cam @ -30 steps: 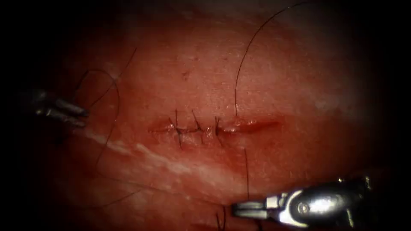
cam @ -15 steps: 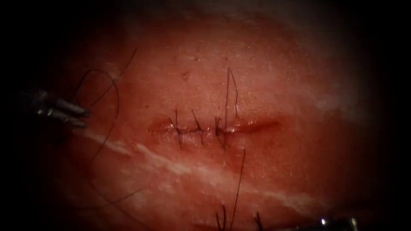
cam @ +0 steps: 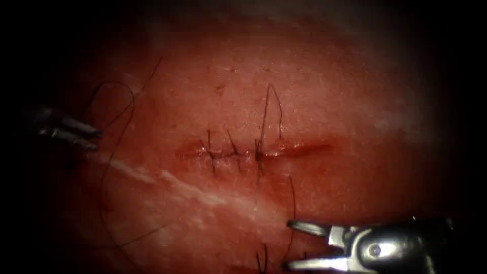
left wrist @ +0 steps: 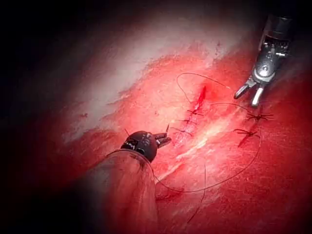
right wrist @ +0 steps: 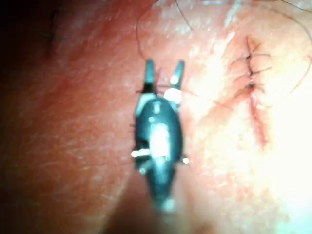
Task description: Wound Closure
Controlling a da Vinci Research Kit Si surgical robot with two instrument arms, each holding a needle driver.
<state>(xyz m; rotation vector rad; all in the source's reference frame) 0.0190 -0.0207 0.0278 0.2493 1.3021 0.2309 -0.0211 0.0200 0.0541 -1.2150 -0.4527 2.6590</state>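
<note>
At the far left of the endoscope view, the left tool (cam: 94, 139) hovers over the tissue (cam: 329, 91), well away from the cut (cam: 253, 151). Its jaws are a little apart, and I cannot tell whether any thread sits between them. The left wrist view shows the same tool (left wrist: 165, 140) pointing towards the stitched end of the cut (left wrist: 197, 105).

Just beside this tool, dark thread (cam: 271, 85) curls in a wide loose loop on the left side and trails down the tissue. A pale streak (cam: 193, 190) runs slantwise below the cut.

In the middle, the cut lies crosswise. Three stitches (cam: 236, 151) close its left part, while its right part (cam: 302, 148) lies unstitched, with red fluid (cam: 276, 152) wet along it. Thread rises from the tissue just above the cut, bends in a narrow arch, comes back down across the third stitch and carries on below it. I cannot tell where the needle is.

Lower down, short cut ends of thread (cam: 264, 256) stand up from the tissue.

At the lower right, the right tool (cam: 287, 244) comes in with its jaws spread wide and grips nothing. A strand of thread curves down past its upper jaw. The right wrist view shows the right tool (right wrist: 164, 68) released, with the cut (right wrist: 256, 117) off to one side.
</note>
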